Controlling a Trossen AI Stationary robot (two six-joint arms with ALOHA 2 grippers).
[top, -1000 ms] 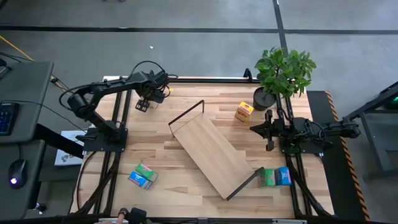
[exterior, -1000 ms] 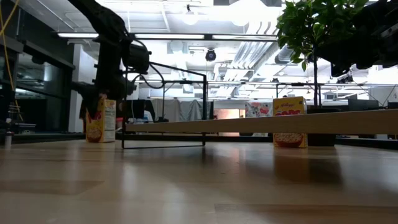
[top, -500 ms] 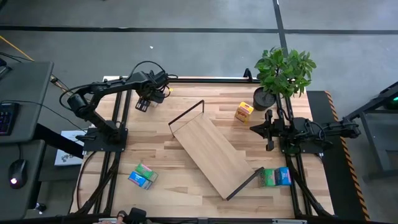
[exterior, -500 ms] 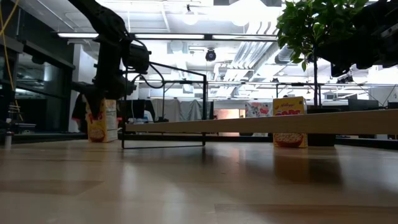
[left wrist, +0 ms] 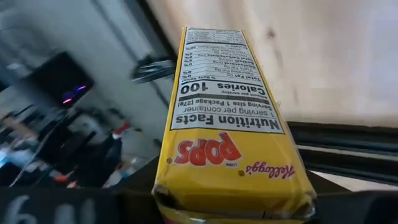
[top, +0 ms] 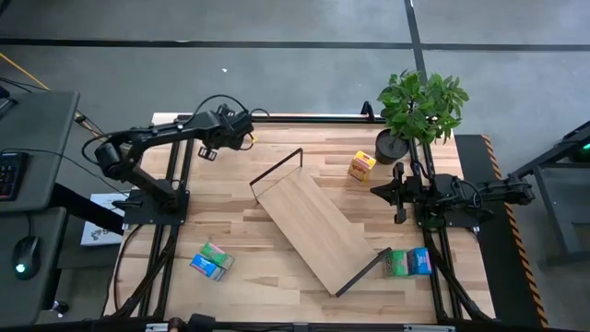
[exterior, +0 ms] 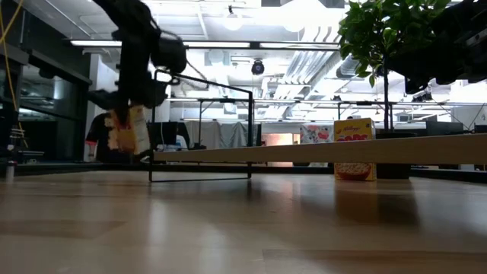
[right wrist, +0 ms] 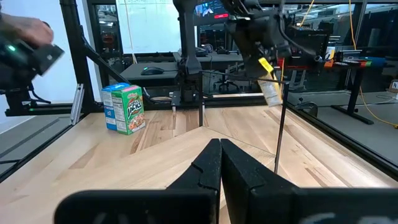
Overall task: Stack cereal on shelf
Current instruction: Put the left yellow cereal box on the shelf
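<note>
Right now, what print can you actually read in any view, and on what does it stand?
"Nutrition Facts", "Calories 100", "POPS", "Kellogg's": yellow box held in the left gripper.
"Jacks": green box standing on the table, right wrist view.
Yellow box beside the shelf: red lettering, too blurred to read.

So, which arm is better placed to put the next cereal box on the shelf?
Left. The left gripper already holds a yellow cereal box lifted off the table near the shelf; the right gripper is shut and empty.
</note>
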